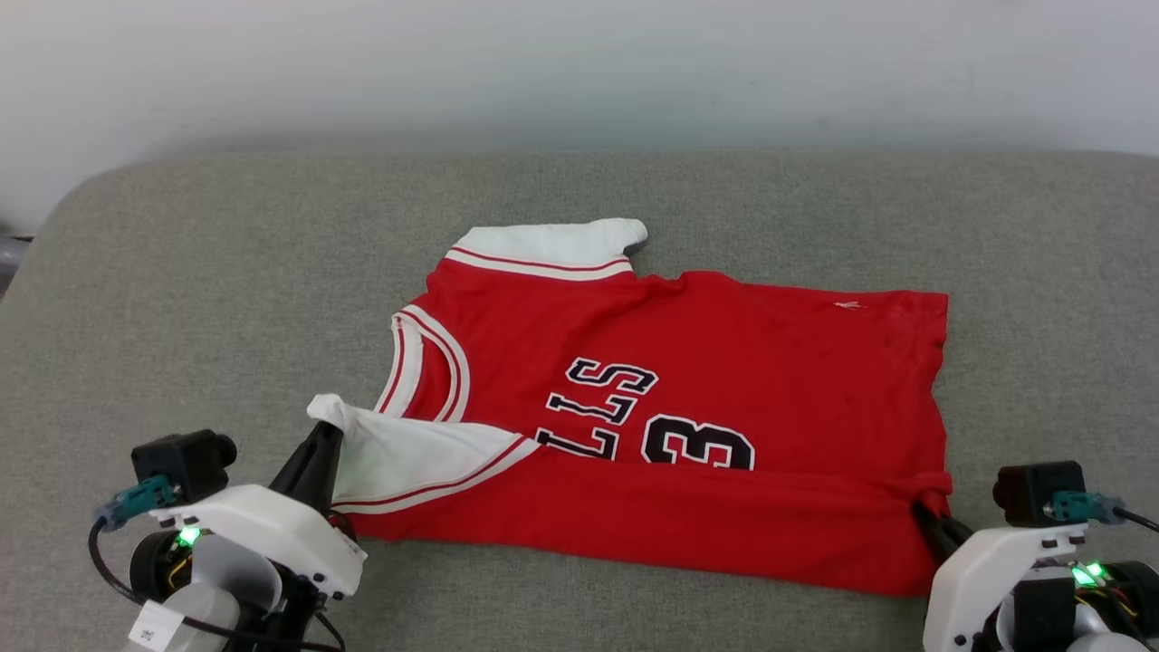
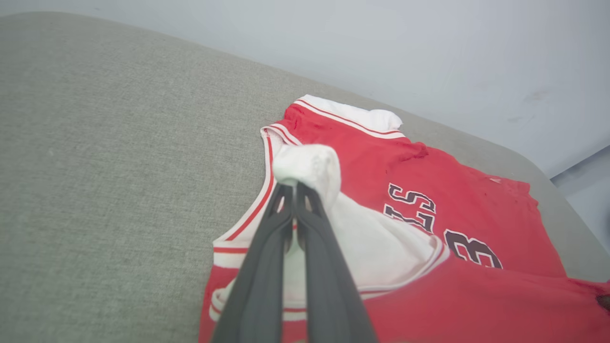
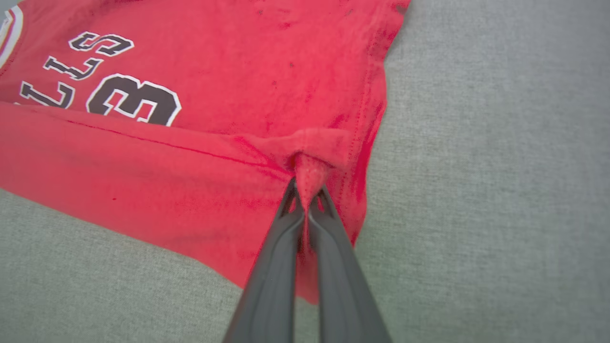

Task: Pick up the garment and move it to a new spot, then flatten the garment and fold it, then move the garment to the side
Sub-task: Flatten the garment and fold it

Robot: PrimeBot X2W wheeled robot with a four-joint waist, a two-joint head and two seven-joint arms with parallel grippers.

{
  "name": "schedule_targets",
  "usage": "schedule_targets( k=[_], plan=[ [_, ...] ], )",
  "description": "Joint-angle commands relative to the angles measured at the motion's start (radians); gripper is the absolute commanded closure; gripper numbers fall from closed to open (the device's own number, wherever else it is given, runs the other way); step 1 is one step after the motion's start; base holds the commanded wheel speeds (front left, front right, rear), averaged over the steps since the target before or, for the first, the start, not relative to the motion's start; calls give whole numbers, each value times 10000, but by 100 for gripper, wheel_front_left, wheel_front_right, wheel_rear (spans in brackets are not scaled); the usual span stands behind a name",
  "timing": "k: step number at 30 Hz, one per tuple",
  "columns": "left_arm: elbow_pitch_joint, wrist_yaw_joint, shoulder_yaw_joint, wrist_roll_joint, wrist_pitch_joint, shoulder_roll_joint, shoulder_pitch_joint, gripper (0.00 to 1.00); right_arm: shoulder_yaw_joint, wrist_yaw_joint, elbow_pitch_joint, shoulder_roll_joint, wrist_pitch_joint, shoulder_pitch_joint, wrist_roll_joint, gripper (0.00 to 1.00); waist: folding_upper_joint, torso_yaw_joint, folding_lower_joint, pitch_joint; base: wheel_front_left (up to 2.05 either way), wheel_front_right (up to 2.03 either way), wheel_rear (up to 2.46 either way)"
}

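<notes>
On the left, the left gripper [image 1: 328, 436] was clamped on the white sleeve [image 1: 407, 457] of the red sports jersey with black lettering [image 1: 724, 362], which lay spread on the grey fabric cushion [image 1: 226, 272]. Its near edge was doubled over, so the first fold looked under way. On the right, the right gripper [image 1: 925, 509] pinched the red hem corner [image 1: 933, 484]. Further folding and moving it aside remained.

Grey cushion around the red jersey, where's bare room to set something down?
Widest bare patch: the grey fabric cushion left of the red sports jersey. There is a strip between jersey and white wall, and a strip right of the hem. Crowded: the near edge, where the left gripper and right gripper pinch the jersey.
</notes>
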Motion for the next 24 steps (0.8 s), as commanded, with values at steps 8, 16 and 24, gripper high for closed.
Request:
schedule_targets(
  k=[8,16,24],
  plan=[
    [2422,-1088,-390,-204,184,-883,-1491,100,418,-11,1352,41,-573,-1053,129,100,-1,-83,-1,869,0,0,0],
    [4062,-1726,-618,-366,369,-1353,-2120,0,742,-11,1873,55,-1846,-1388,468,0,-1,-117,-1,889,0,0,0],
    [4476,-1706,-589,-225,260,-1099,-2101,0,368,-9,1526,331,-4009,-1045,321,0,-1,-132,-1,330,0,0,0]
  ],
)
